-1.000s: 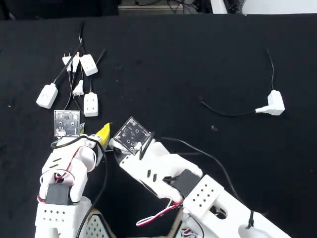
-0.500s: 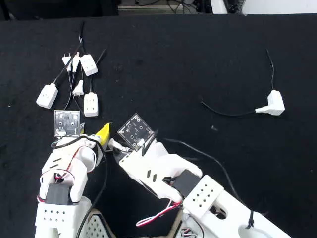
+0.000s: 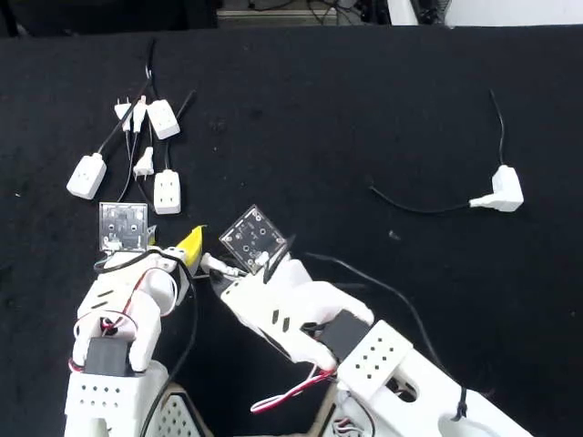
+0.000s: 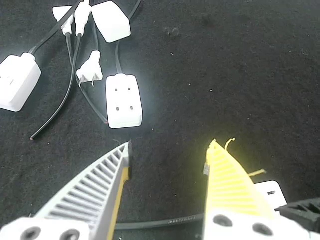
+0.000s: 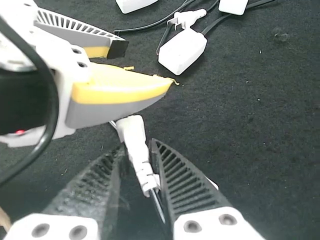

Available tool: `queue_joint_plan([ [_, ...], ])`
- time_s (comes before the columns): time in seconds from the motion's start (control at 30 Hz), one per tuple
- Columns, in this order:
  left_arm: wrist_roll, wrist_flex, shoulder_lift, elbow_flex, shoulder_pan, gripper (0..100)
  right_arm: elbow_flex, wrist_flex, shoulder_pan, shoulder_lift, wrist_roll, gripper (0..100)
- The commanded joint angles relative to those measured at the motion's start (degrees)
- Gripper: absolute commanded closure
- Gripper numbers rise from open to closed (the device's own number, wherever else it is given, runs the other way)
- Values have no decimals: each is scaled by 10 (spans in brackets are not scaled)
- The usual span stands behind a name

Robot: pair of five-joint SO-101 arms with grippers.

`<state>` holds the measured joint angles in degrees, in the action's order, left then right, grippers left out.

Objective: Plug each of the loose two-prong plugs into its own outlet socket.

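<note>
At the near edge of the black desk (image 3: 364, 109), the right gripper (image 5: 136, 146) has its fingers clamped on a white plug (image 5: 134, 131), whose cord trails back under the arm. Just to its left the left gripper (image 4: 167, 150) hangs low over the desk, fingers apart and holding nothing, with its yellow finger close to the tip of the held plug.

Farther on, to the left, an outlet (image 4: 124, 100) lies face up with its slots showing and a loose plug (image 4: 90, 73) just beside it. Beyond these lie a left outlet (image 3: 86, 175), a far outlet (image 3: 164, 118) and two small plugs (image 3: 123, 111) among tangled black cords. Well apart at the far right, a plug (image 3: 506, 189) sits in an outlet, each with its own cord (image 3: 410, 208).

The task appears to be at the carrying stage: one plug is picked up and another is already seated in a socket. The next move likely calls for taking the held plug to the nearest outlet, squaring its prongs to one pair of slots and pressing straight in. That outlet is unanchored and may slide, so the free left gripper would probably need to brace it.
</note>
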<state>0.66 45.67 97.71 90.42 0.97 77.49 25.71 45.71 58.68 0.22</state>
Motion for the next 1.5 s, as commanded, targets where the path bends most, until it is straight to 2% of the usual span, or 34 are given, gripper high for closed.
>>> queue_joint_plan([
  [0.0, -7, 0, -1, 1, -9, 752, -14, -21, -33, 31, -8, 988],
  [0.5, -7, -11, -1, 12, -7, 752, -7, -39, -34, 31, -36, 988],
  [0.67, -7, -11, -1, 3, -6, 752, 0, -35, -36, 28, 0, 988],
  [0.9, -3, -11, -1, -16, 59, 752, -7, 3, -58, 27, 15, 988],
  [1.03, -3, -11, -1, -12, 64, 752, -48, 77, -98, 27, 12, 988],
  [1.13, -3, -7, -1, -12, 64, 752, -59, 115, -99, 27, 17, 987],
  [1.2, -3, -7, -1, -12, 65, 752, -61, 131, -98, 27, 44, 961],
  [1.3, -3, -6, -1, -8, 65, 752, -58, 154, -80, 27, 111, 862],
  [1.47, -3, -6, -1, -10, 98, 752, -53, 182, -25, 26, 226, 847],
])
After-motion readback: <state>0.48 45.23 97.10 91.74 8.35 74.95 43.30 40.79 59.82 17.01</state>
